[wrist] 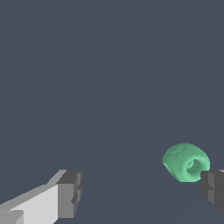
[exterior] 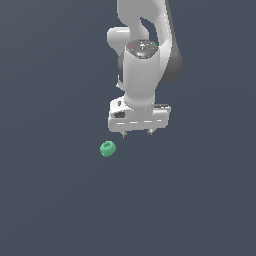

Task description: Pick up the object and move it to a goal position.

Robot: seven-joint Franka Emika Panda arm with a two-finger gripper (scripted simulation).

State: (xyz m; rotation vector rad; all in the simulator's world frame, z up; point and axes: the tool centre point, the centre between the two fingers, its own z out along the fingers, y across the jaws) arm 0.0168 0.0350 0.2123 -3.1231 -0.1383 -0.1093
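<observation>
The end effector [exterior: 136,133] points straight down, its two fingers spread wide apart with nothing between them. In the exterior view only the short dark fingertips [exterior: 123,134] poke out below the white hand body, so their shape is hard to read there. The wrist view shows more: one finger [wrist: 65,194] appears as a pale bar ending in a dark grey pad, while the other finger [wrist: 214,189] is cut off by the picture's edge, leaving just a dark corner of its pad in sight.

The object [exterior: 107,148], a small green rounded lump, lies on the plain dark grey counter [exterior: 55,200] just below the end effector and off toward the exterior view's left, outside the span of the fingers. From that view it stands apart from the nearer fingertip. In the wrist view the object [wrist: 186,162] sits right beside the cut-off finger, whose dark pad overlaps its lower edge; whether the two touch cannot be told from that picture. A dimple or hole shows on the face turned toward the wrist camera; its depth cannot be made out.

Above the hand, the white arm [exterior: 142,60] rises and runs out of the exterior view's top edge, so its upper links are unseen.
</observation>
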